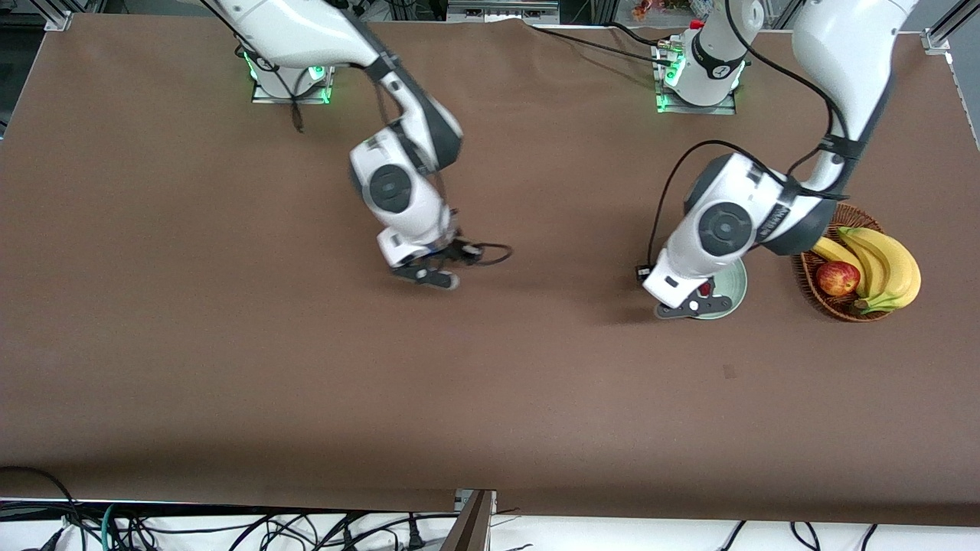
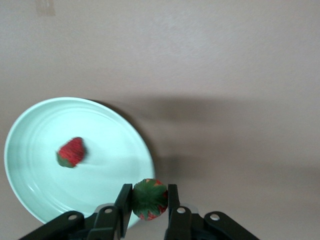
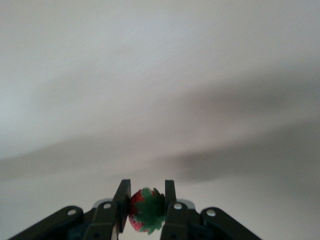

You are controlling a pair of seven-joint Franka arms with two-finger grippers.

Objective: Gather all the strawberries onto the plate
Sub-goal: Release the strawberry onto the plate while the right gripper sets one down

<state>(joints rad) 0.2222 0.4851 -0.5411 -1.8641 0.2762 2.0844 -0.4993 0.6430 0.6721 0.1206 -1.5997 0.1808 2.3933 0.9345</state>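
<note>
The left gripper (image 2: 146, 200) hangs over the rim of the mint-green plate (image 2: 35, 150), its jaws pinched on a strawberry (image 2: 149, 199) whose green cap faces the wrist camera. A second strawberry (image 2: 71, 151) lies on the plate's floor, around 10 o'clock from the held one in the left wrist view, well apart from it. In the front view the plate (image 1: 736, 285) sits mostly under the left arm, just beside a wicker basket (image 1: 811, 287) at its 3 o'clock — the basket holds bananas (image 1: 888, 264) and a red apple (image 1: 837, 278). The right gripper (image 3: 145, 202) is over bare brown table (image 1: 230, 344) near the middle, at about 9 o'clock from the plate in the front view (image 1: 436, 268); its jaws are clamped on a third strawberry (image 3: 146, 210).
</note>
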